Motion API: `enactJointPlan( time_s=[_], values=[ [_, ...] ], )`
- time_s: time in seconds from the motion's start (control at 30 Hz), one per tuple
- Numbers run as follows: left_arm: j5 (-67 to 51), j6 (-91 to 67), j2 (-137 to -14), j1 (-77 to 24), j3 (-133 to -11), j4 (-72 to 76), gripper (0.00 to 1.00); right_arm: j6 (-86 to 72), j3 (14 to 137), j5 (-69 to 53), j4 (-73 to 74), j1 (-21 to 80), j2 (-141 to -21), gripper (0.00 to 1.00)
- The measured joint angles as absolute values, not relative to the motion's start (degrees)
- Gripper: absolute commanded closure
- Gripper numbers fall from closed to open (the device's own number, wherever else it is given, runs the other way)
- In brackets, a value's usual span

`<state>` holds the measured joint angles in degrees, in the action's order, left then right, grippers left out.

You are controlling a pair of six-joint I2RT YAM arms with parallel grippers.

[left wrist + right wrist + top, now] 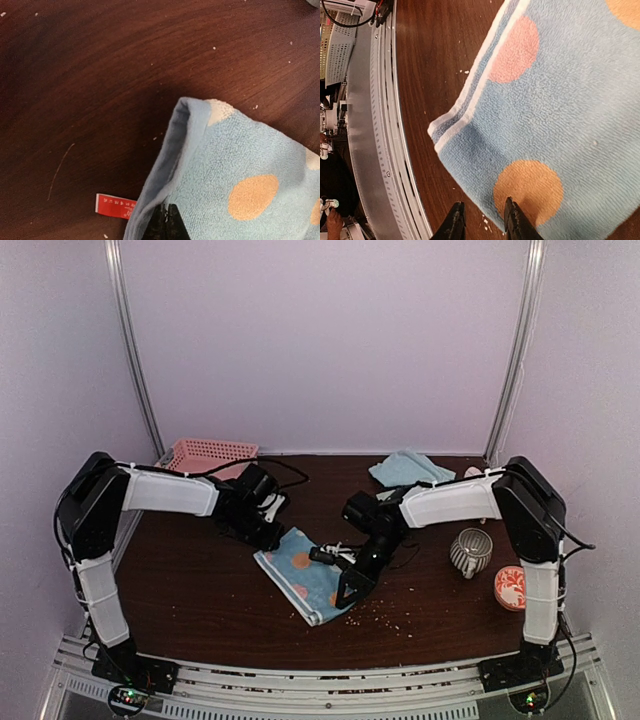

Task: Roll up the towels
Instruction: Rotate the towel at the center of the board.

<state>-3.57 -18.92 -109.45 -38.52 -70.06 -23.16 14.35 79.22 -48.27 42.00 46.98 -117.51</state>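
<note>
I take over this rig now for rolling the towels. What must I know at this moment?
Left hand: shut, it seems on the edge of the spotted towel near its far left corner.
Right hand: open, astride that towel's right edge.
The spotted towel lies spread out mid-table; the plain blue towel lies crumpled at the back.
Done: nothing rolled.
Left: roll both; no other towels in view.

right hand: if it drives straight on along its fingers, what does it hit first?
The spotted blue towel. The right hand points at its edge, with one finger over the cloth and the other over bare table. Its height above the cloth is unclear.
</note>
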Motion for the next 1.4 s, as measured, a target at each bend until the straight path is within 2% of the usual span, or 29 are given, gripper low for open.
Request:
enactJointPlan(
  time_s=[0.23,0.6,0.97,1.03,1.1,1.2,1.27,1.33,1.4],
  values=[
    [-5.0,-18.5,-105.2,-38.2,-69.7,-22.4,1.00,16.5,80.6,-50.2,44.2,42.5,-114.0,0.73],
    [-9.4,-19.2,-116.2,-38.2,-76.8,-20.5,1.00,18.0,78.9,-48.6,44.7,40.1,-110.0,0.73],
    [-14.8,-19.2,-132.7,-38.2,-98.6,-18.6,1.00,20.8,77.6,-46.8,44.7,40.2,-107.9,0.71],
    [-14.3,-18.7,-132.9,-38.2,-100.1,-19.8,0.93,21.5,77.5,-45.7,45.0,40.2,-107.2,0.72],
    [-13.5,-18.2,-131.7,-38.2,-100.1,-20.5,0.87,21.9,77.2,-44.7,44.9,40.2,-105.8,0.73],
    [-12.6,-18.1,-126.0,-38.2,-95.9,-20.8,0.85,21.8,76.2,-43.0,43.5,40.2,-103.0,0.76],
    [-13.0,-18.5,-116.9,-38.2,-87.4,-19.6,0.89,21.1,75.7,-42.3,42.2,40.2,-102.2,0.77],
    [-14.2,-19.2,-109.1,-38.4,-80.5,-17.3,0.98,20.7,75.5,-42.2,41.1,40.1,-102.6,0.79],
    [-16.5,-20.2,-100.8,-39.0,-71.9,-13.8,1.00,20.2,75.5,-42.5,40.6,39.8,-103.7,0.81]
  ],
)
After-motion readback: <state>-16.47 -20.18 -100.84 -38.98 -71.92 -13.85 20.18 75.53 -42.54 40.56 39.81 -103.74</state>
